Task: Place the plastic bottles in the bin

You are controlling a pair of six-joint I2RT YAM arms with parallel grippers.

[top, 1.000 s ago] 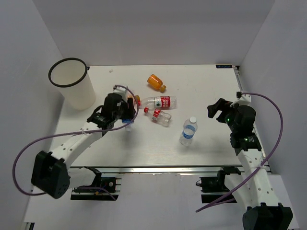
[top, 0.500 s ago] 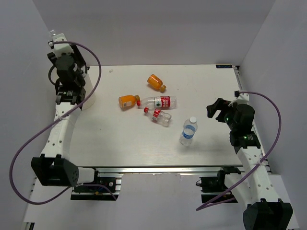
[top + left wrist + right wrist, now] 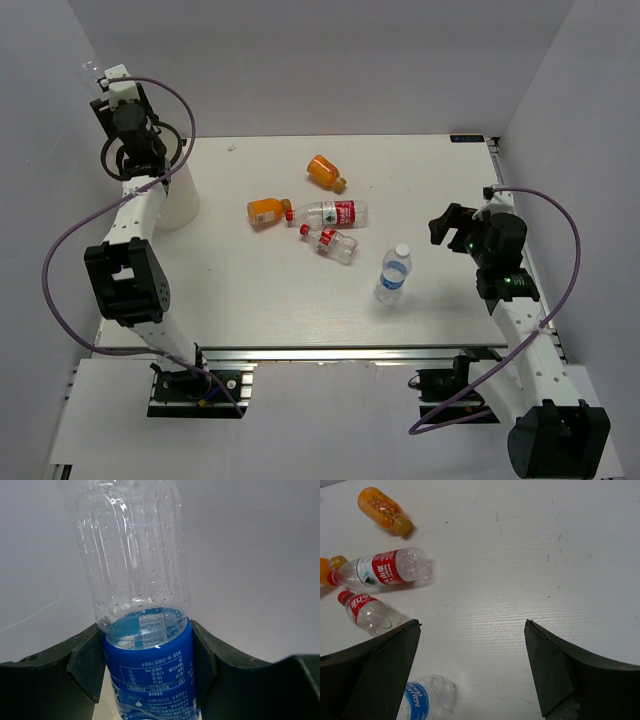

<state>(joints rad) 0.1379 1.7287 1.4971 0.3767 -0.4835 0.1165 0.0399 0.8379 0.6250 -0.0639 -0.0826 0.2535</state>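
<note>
While left pincer [image 3: 147, 655] pinches blue-label bottle [image 3: 140, 570] up by bin [image 3: 183, 195], right pincer [image 3: 471, 630] hangs spread over bench [image 3: 520, 555].

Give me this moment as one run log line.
left gripper: shut on blue bottle, high near bin | right gripper: open, over table | on table: five bottles

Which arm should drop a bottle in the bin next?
Left. The left end effector grips a clear blue-labelled plastic bottle up by the tall white cylindrical bin; the right end effector is open, empty and farther away.
</note>
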